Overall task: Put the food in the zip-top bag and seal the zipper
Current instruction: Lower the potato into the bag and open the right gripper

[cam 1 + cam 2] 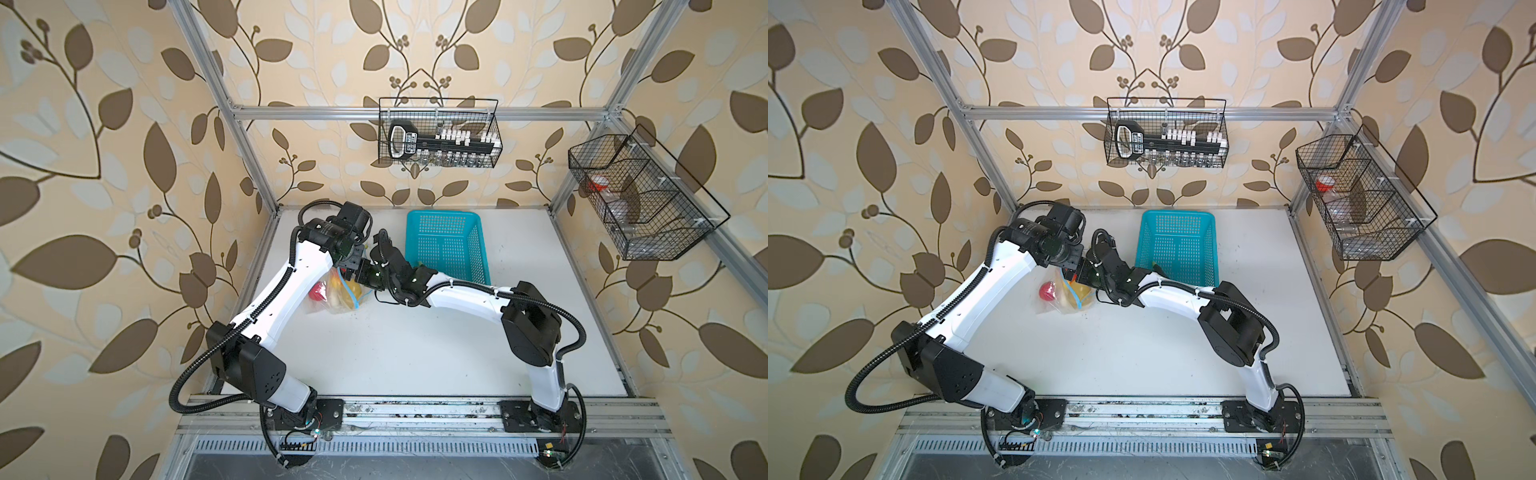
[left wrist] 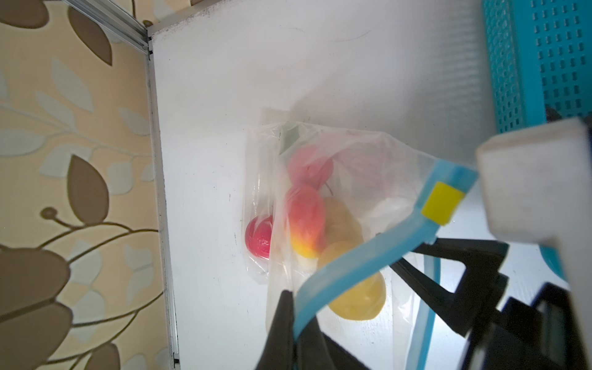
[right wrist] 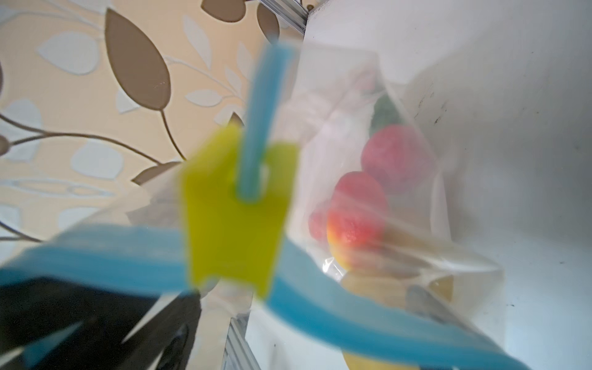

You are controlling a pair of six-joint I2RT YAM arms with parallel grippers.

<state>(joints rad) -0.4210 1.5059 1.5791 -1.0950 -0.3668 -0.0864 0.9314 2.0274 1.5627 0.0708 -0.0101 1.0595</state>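
A: What lies on the white tabletop (image 1: 415, 353)?

B: At the back stands a turquoise perforated plastic basket (image 1: 449, 245). Left of it, a clear thin plastic zip-top bag (image 1: 328, 305) sags on the table under both grippers, with its mouth lifted. Inside sits the small toy food (image 2: 307, 217): red tomatoes, an orange-red pepper, yellow-brown potatoes and a green scrap. Along the mouth runs the light-blue zipper strip (image 2: 352, 259), which carries a small yellow slider tab (image 2: 443, 203).

A: How should the sealing go?

B: In my judgement, the strip bows between the two grippers, so it wants pulling taut first. Then the tab should be pinched squarely and drawn steadily along the strip, in line with it. The other end needs to be held fixed, and the thin film should not be tugged.

A: And the arms?

B: The left arm (image 1: 286, 291) and right arm (image 1: 465, 297) reach in from the front rail (image 1: 415, 409), elbows out, with their wrists meeting above the bag. The left gripper (image 2: 298, 323) is clamped on the blue strip. The right gripper (image 1: 356, 275) sits just beside the tab. Its jaws stand wide apart.
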